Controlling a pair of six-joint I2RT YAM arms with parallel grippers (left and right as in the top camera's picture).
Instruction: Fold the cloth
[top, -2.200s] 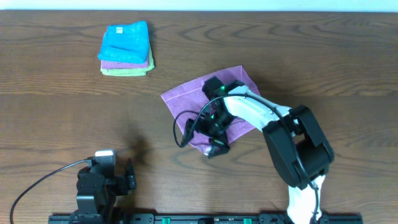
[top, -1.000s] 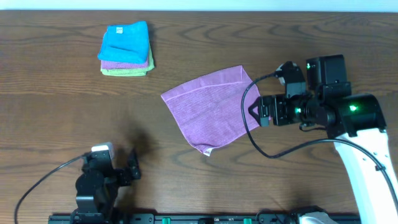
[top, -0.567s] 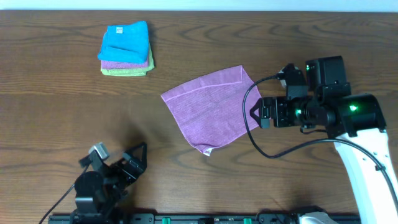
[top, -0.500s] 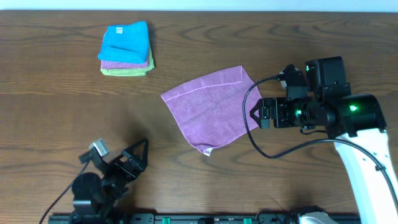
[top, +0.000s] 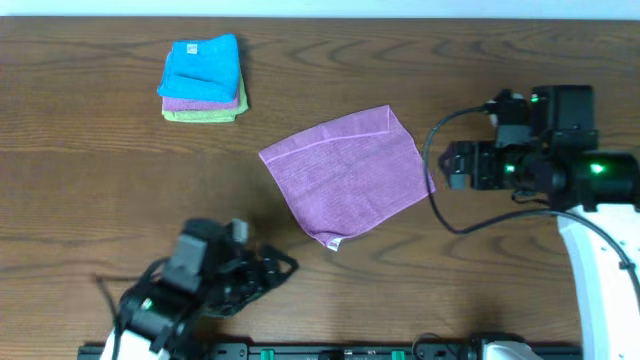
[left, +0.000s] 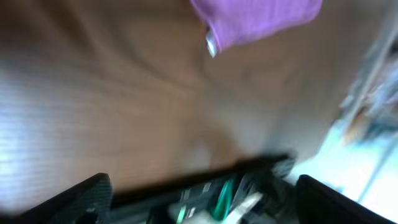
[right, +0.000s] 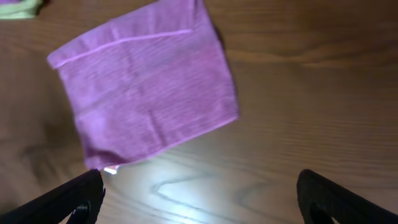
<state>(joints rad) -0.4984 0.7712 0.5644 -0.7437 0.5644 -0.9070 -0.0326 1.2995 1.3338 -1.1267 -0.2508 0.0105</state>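
A purple cloth lies flat and tilted in the middle of the wooden table; it also shows in the right wrist view, and its near corner with a white tag shows blurred in the left wrist view. My right gripper is open and empty, hovering just right of the cloth's right edge. My left gripper is open and empty near the table's front edge, below and left of the cloth's near corner.
A stack of folded cloths, blue on top of purple and green, sits at the far left of the table. A black rail runs along the front edge.
My right arm has lifted off the cloth and drawn back to the right. My left arm has swung from the front left toward the cloth's near corner.
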